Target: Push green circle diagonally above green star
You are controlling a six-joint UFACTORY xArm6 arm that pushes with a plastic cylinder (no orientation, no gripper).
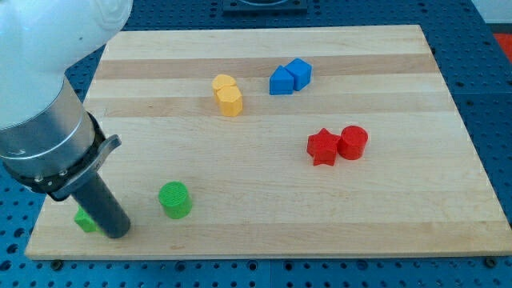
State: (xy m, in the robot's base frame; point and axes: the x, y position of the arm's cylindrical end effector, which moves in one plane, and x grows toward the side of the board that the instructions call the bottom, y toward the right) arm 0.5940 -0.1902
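The green circle stands near the board's bottom left. The green star lies at the view's far bottom left, mostly hidden behind my rod; only its left part shows. My tip rests on the board just right of the star and about 70 pixels left of the circle, slightly lower than it. It touches or nearly touches the star; it is clear of the circle.
Two yellow blocks sit touching at the upper middle. Two blue blocks sit touching to their right. A red star and a red circle sit together at the right. The wooden board ends just below my tip.
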